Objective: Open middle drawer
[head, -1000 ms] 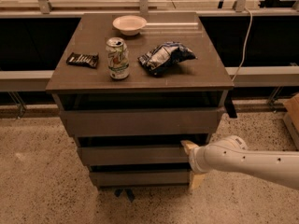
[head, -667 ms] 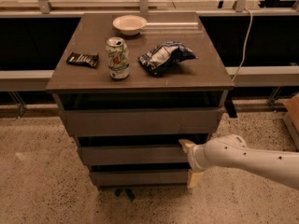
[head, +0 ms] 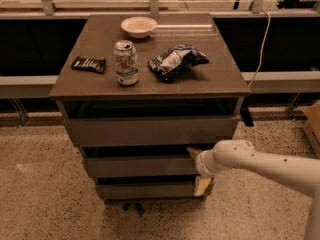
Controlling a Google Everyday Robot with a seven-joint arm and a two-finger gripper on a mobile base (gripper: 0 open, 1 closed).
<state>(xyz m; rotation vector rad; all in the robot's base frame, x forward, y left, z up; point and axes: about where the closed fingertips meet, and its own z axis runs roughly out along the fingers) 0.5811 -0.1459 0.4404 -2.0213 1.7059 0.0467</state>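
The middle drawer [head: 140,166] is the mid-sized grey-brown front of three in the cabinet, with a dark gap above it. My gripper [head: 198,169] is at the right end of this front, at the end of the white arm [head: 260,164] coming in from the right. It is open. One tan finger [head: 193,152] sits at the front's top edge and the other finger [head: 202,186] sits below its bottom edge. The front lies between them.
The top drawer [head: 150,130] and bottom drawer [head: 145,190] sit above and below. On the cabinet top [head: 100,86] are a soda can [head: 126,62], a chip bag [head: 176,61], a white bowl [head: 138,26] and a dark snack bar [head: 88,64]. A cardboard box [head: 313,124] stands at the right.
My gripper and arm have shifted slightly left, closer onto the right end of the middle drawer front. The drawers have not visibly moved.
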